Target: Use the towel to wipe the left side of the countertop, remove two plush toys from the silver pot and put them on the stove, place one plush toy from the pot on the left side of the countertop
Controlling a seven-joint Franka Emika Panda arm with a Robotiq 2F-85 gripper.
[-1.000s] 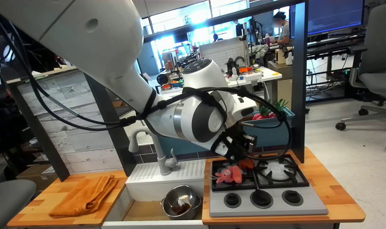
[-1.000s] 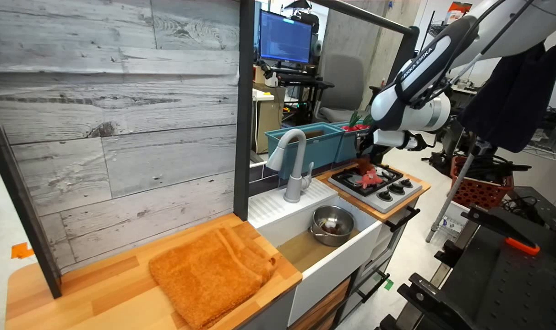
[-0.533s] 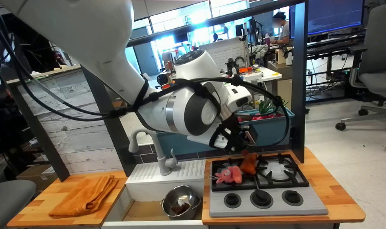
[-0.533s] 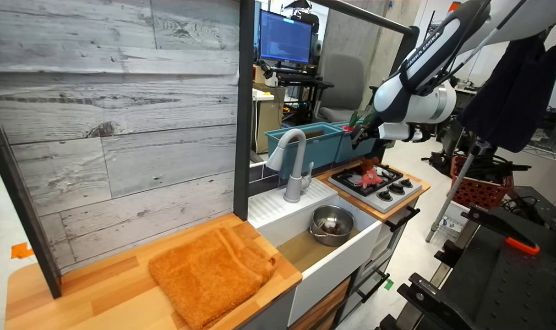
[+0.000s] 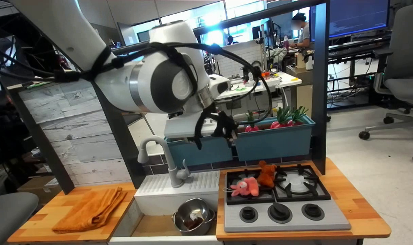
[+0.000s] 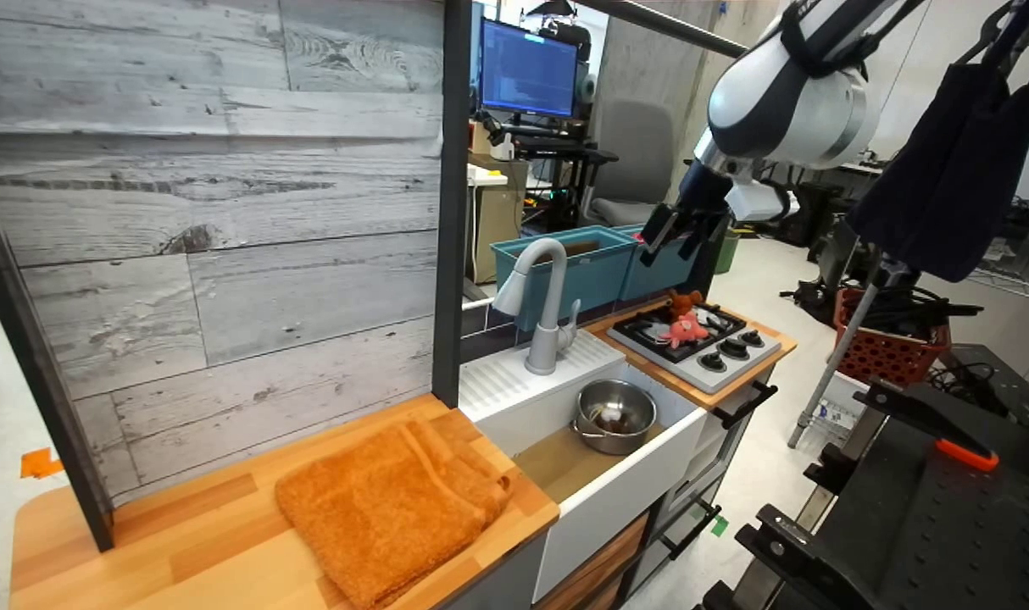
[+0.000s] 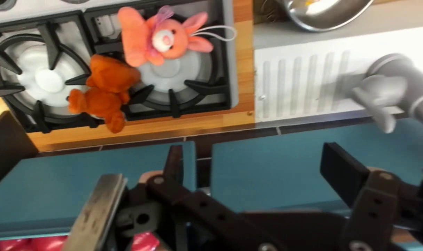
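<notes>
Because the countertop (image 6: 226,542) looks like hard wood and the stove (image 5: 296,223) like a stiff plate, both should simply bear what is laid on them. Folded on the left part of the countertop, the towel (image 6: 387,508) seems thick, light and floppy; a pinch through several layers near the folded edge would likely keep it from unrolling. Raised above stove height, the gripper (image 7: 251,158) is spread wide, with only air between its jaws. Down in the sink (image 6: 625,508), the silver pot (image 6: 612,443) looks smooth, slippery and perhaps apt to slide if nudged, so its rim is best left alone. On the stove lie the pink rabbit-like plush toy (image 7: 166,38) and the orange plush toy (image 7: 107,87), touching or nearly so; probably squashy and hard to harm, they could be taken round the body, though they seem to need no handling. Inside the pot sits the dark brown plush toy (image 5: 194,223), its outline hard to make out; likely light and compressible, it calls for a straight descent and a gentle squeeze across its middle, with the jaws kept off the metal wall.
</notes>
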